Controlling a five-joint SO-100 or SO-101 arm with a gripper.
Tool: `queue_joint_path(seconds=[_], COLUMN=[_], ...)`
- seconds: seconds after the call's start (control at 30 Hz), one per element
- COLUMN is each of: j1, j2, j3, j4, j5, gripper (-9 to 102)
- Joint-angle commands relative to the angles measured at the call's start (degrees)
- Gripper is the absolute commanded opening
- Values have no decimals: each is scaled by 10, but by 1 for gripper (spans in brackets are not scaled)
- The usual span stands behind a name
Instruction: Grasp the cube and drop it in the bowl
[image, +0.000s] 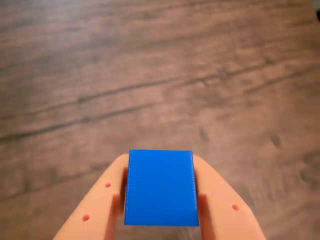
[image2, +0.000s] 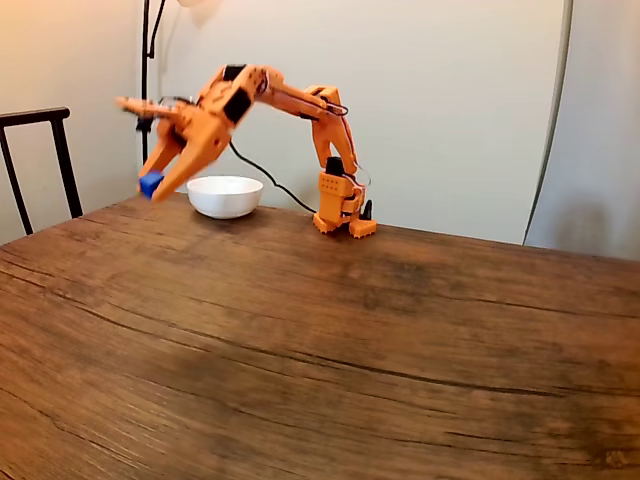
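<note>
Your orange plastic arm (image2: 300, 105) reaches out leftward in the fixed view, held above the table. Your orange two-finger gripper (image2: 152, 185) points down, clamped on the small bright-blue cube (image: 160, 187).

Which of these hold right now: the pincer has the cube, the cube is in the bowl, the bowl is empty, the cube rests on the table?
1. The pincer is shut on the cube. True.
2. The cube is already in the bowl. False: in the fixed view it hangs in the air left of the bowl.
3. Nothing shows inside the bowl. True, as far as the fixed view shows its inside.
4. The cube rests on the table. False: it is held above the wood.
</note>
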Motion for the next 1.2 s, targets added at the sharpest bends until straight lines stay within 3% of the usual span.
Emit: queue_joint_path(seconds=[0.0, 0.3, 0.63, 1.17], j1=[14, 55, 135, 379], j2=[50, 72, 115, 204], j3=[-62, -134, -145, -134], j4=[84, 261, 372, 381], j5=[1, 1, 1, 101], gripper=[4, 4, 4, 4])
